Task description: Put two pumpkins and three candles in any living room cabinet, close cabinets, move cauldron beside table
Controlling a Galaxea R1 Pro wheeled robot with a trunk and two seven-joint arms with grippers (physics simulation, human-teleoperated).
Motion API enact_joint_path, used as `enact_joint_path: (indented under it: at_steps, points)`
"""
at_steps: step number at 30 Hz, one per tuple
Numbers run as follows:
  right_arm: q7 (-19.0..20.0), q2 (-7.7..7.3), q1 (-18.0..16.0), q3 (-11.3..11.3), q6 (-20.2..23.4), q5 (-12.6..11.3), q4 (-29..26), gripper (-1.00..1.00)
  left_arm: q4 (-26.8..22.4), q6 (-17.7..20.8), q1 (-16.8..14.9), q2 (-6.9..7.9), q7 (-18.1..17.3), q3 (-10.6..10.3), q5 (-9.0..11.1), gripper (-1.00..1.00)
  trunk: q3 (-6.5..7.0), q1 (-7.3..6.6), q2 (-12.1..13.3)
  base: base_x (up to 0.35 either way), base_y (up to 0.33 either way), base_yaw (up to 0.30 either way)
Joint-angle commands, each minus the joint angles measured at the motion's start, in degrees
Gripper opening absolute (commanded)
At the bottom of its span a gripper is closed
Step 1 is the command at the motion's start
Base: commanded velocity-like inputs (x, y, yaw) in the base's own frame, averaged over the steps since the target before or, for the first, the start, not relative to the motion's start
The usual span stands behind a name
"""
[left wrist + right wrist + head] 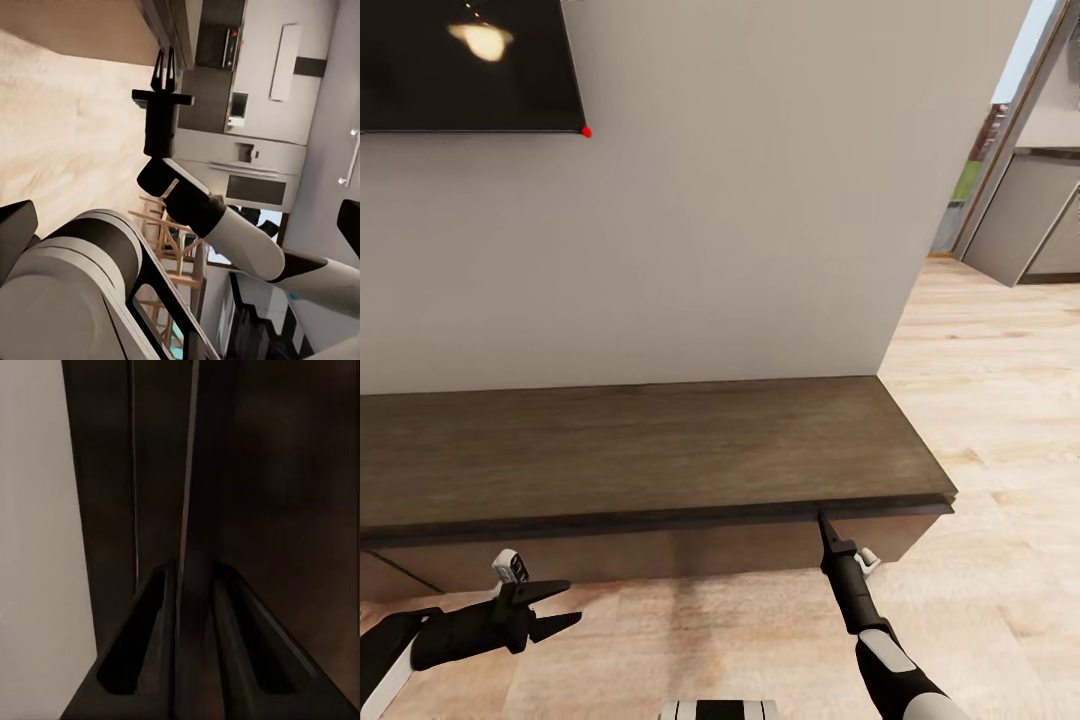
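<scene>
Currently the right end effector (823, 520) sits at the underside of the cabinet (640, 450) top edge, near its right end, fingers slightly apart and thin edge forward; the right wrist view shows the two fingers (131, 649) flanking a narrow seam in the dark wood. The step in hand appears to be opening or closing a drawer front. Keep the fingers level with the seam, engage the lip fully, then move straight along the drawer's travel, avoiding sideways load. The left end effector (565, 605) hangs spread over the floor (980, 400), near left, holding nothing. No pumpkins, candles or cauldron are visible. No readable writing or brand appears.
</scene>
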Motion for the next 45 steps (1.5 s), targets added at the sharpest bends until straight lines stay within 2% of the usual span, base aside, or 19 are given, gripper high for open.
enact_joint_path:
  at_steps: [1, 45]
  points:
    - [0.6, 0.01, 0.0, 0.2, 0.2, -0.2, -0.1, -1.0, 0.0, 0.0, 0.0, 0.0, 0.0, 0.0, 0.0, 1.0, 0.0, -0.01, 0.0, -0.237, 0.0, 0.0]
    - [0.6, 0.08, 0.0, 0.2, 0.2, -0.2, -0.1, -1.0, 0.0, 0.0, 0.0, 0.0, 0.0, 0.1, 0.1, 1.0, 0.0, -0.01, 0.0, -0.23, 0.0, 0.0]
